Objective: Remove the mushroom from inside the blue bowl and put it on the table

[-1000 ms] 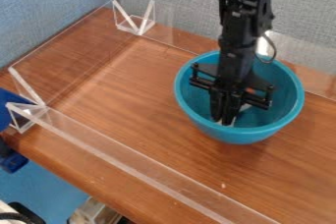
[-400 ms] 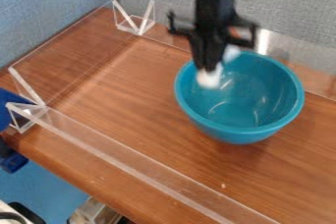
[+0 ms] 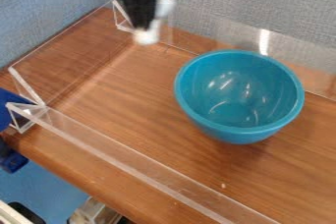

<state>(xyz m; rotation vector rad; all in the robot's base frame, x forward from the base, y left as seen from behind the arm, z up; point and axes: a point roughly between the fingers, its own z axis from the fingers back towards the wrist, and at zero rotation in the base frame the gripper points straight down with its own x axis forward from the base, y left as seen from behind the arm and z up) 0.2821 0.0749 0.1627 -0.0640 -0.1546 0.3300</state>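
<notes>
Now, blurred jaws (image 3: 140, 22) pinching the small pale mushroom (image 3: 147, 35), blue bowl (image 3: 239, 97) on wood-grain table (image 3: 157, 135)

No readable text, label, brand, number or sign on anything in view

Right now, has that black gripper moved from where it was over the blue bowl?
Yes, the gripper has swung left in the picture, away from the blue bowl.
</notes>
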